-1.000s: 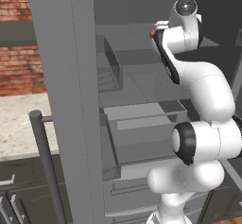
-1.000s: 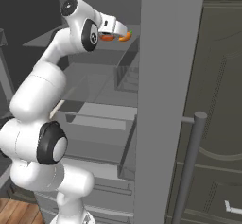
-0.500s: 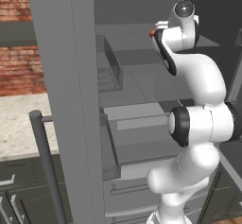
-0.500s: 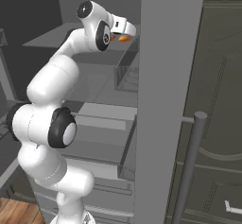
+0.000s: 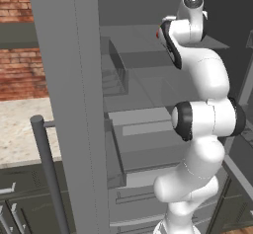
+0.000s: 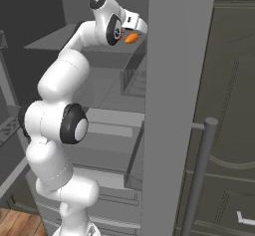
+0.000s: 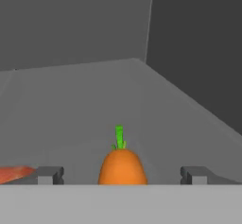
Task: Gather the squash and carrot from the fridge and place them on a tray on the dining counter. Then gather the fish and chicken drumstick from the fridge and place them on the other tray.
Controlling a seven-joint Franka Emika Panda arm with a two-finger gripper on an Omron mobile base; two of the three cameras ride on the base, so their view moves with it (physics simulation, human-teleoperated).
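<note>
An orange carrot [image 7: 122, 164] with a green stub lies on a grey fridge shelf [image 7: 94, 105]. In the hand view it sits midway between the two dark fingertips [image 7: 49, 175] of my gripper [image 7: 122, 176], whose jaws stand wide apart and touch nothing. From the right base view the carrot [image 6: 131, 38] shows just under the hand [image 6: 130, 22], high in the fridge. In the left base view the hand [image 5: 165, 30] reaches in over the top shelf.
A reddish-orange thing [image 7: 13, 173] lies at the left fingertip, too cut off to name. The open fridge door [image 5: 74, 104] with its bar handle [image 5: 47, 174] stands on the left. The other door [image 6: 174, 105] is close on the right. Shelves and drawers [image 5: 143, 129] lie below the hand.
The arm has straightened up and pushed the hand deeper into the fridge along the top shelf, towards the carrot. The jaws have stayed open.
</note>
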